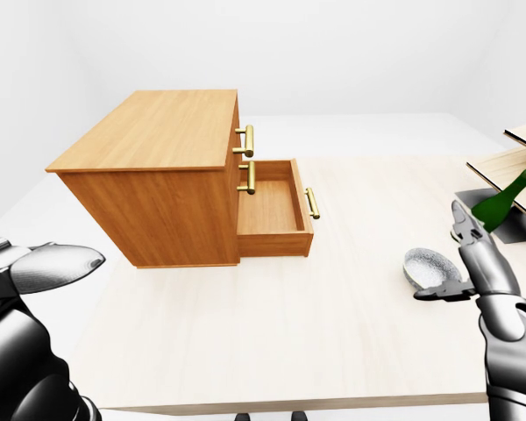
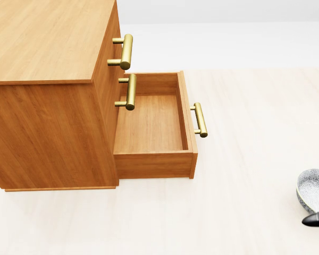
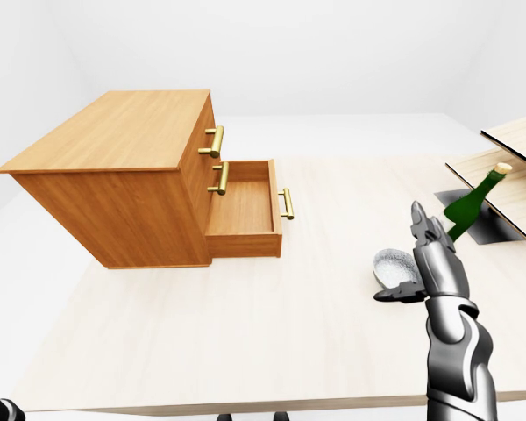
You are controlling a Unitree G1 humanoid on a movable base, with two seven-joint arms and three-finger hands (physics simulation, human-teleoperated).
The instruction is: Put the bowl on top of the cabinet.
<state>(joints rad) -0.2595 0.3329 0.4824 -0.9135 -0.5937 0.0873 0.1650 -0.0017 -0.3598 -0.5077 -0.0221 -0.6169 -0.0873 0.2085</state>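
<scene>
The left hand (image 1: 53, 263) hangs low at the left-eye view's left edge; I cannot tell its fingers' state. The right hand (image 3: 431, 259) stands open beside the bowl (image 3: 391, 266) on the table (image 3: 245, 324), fingers upright and thumb at its rim, probably lining up a grasp. Beyond stands the cabinet (image 3: 114, 132), its drawer (image 3: 245, 206) pulled out. No writing is readable, even on the bottle (image 3: 469, 203).

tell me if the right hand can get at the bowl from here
Probably yes: the right hand stands open right beside the bowl, thumb at its rim, with nothing between them.
</scene>
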